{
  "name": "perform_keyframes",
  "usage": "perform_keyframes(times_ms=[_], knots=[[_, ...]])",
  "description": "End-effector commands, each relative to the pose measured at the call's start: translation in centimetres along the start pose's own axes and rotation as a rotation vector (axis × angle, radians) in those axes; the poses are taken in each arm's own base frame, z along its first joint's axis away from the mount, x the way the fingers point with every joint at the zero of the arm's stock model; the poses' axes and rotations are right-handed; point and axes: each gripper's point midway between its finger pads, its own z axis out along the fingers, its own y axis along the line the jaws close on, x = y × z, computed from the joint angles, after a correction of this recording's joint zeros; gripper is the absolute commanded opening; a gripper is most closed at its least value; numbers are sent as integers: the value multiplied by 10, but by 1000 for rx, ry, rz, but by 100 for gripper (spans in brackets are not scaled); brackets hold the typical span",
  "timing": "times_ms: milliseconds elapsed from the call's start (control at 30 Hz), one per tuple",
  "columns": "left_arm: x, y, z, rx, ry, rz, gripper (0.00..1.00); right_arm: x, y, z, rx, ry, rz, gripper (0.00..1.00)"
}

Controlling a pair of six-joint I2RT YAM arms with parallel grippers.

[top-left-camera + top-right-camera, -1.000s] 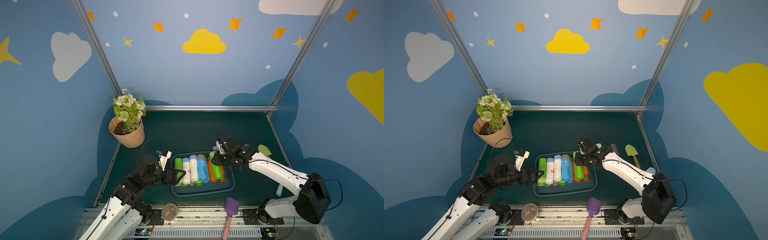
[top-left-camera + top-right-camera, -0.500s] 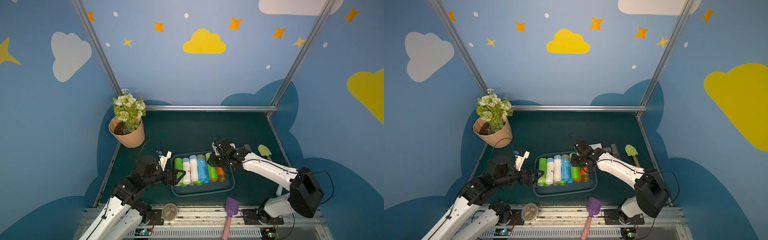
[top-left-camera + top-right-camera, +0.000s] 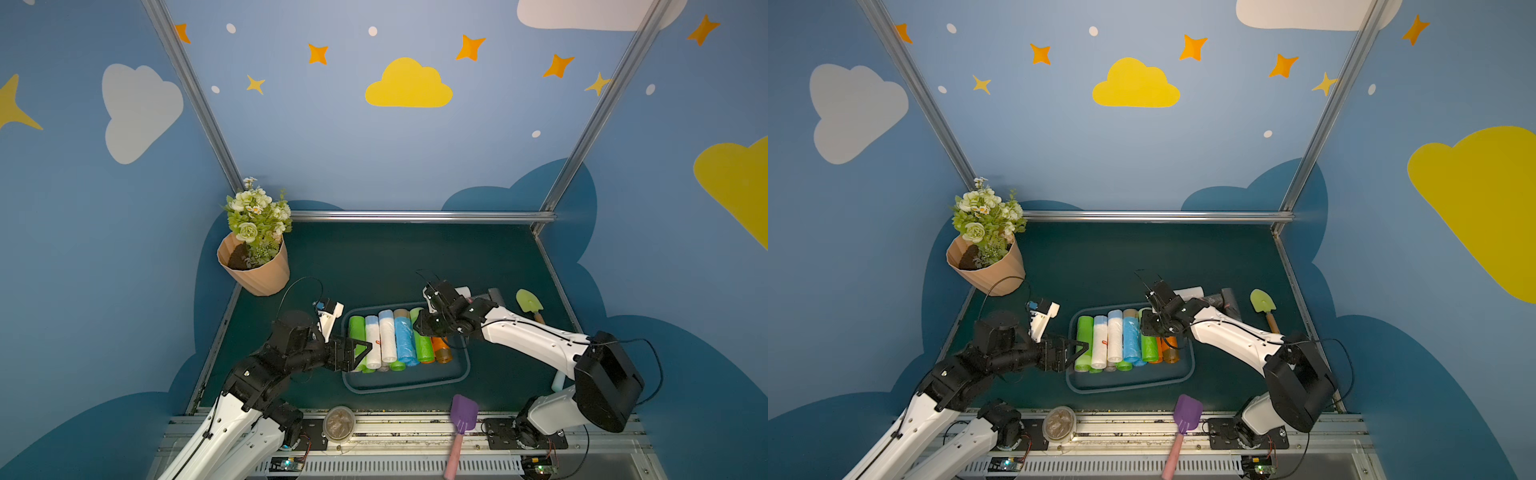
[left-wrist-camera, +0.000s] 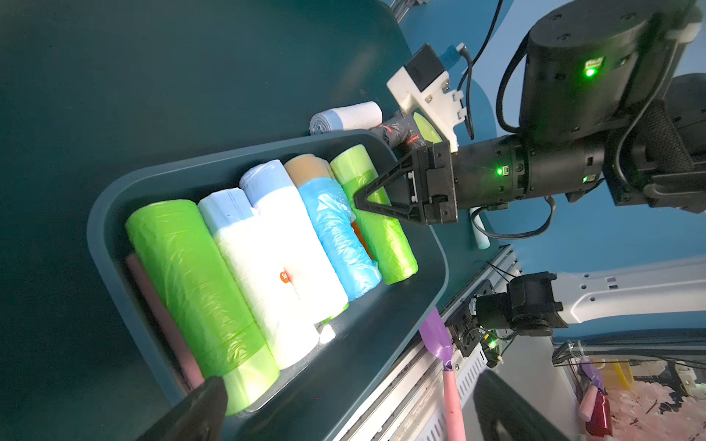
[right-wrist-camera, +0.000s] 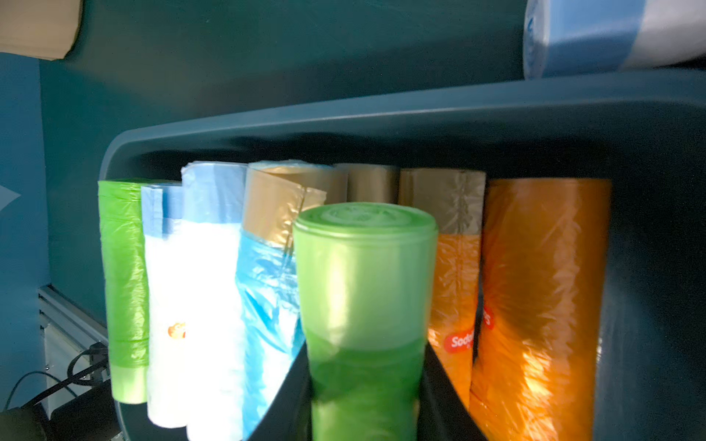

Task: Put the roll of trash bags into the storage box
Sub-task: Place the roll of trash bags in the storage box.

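Right pincer (image 5: 365, 389) moved over storage box (image 3: 415, 376), clamping green roll (image 5: 365, 267).

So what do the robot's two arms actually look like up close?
The left arm and right arm share a look: white shell segments, bulky black joints, thin black cables looping alongside. The left gripper and right gripper are black, with triangular open-frame fingers. A white camera mount sits at each wrist; small green lights glow on the right arm.

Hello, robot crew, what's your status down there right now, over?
Right gripper shut on green roll, low over storage box. Left gripper open at box's end. Box crowded with other rolls; tight fit likely.
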Motion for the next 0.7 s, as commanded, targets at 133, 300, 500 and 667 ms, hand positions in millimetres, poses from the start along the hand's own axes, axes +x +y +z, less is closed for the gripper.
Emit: perform_keyframes(times_ms=[133,300,500,667], knots=[[-2,-9,0,45,6,9,100,2,-2,10,8,2,0,27],[-2,-9,0,45,6,8,100,3,-2,16,9,14,-2,28],[-2,-8,1,42,10,6,100,5,-3,19,10,23,-2,27],[-1,-8,1,42,10,6,100,6,-4,20,11,24,0,27]])
